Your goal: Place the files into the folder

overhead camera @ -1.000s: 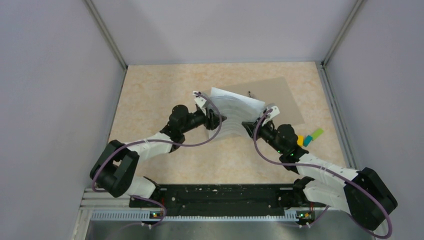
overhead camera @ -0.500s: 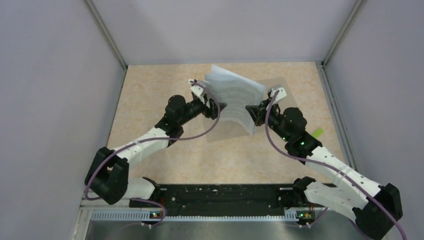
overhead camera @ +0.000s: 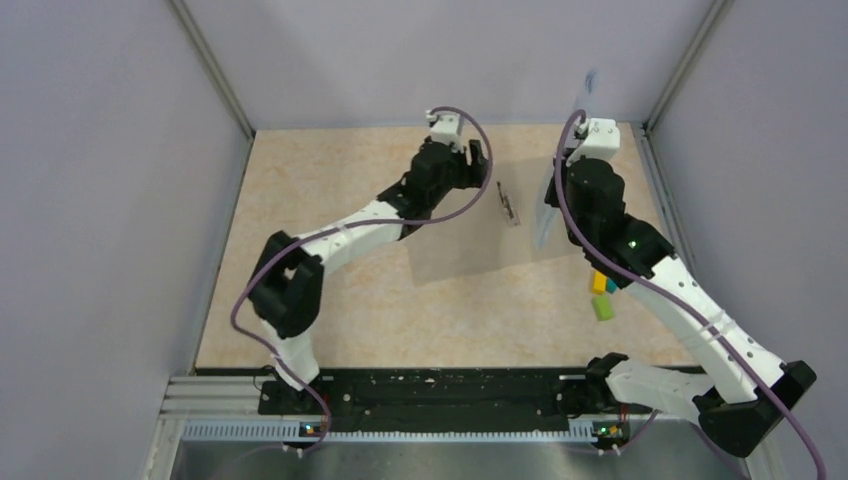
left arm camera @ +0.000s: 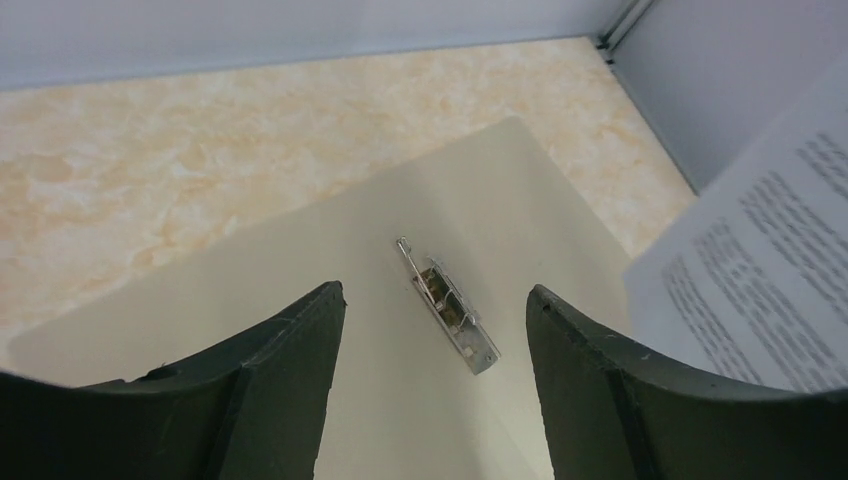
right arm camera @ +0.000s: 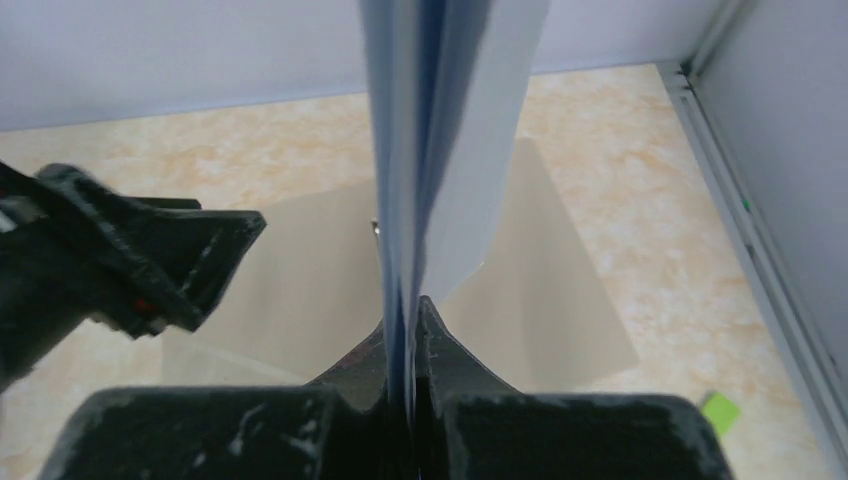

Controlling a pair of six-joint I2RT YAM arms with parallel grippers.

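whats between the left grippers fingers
In the left wrist view, a metal clip on the folder shows between the fingers of the open left gripper.

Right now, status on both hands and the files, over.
Left hand open, empty, facing the folder. Right hand shut on the files, held on edge. Only a metal clip lies on the folder.

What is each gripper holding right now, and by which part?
The right gripper is shut on the files, pinching the stack by one edge. The left gripper is open and holds nothing, above the folder.
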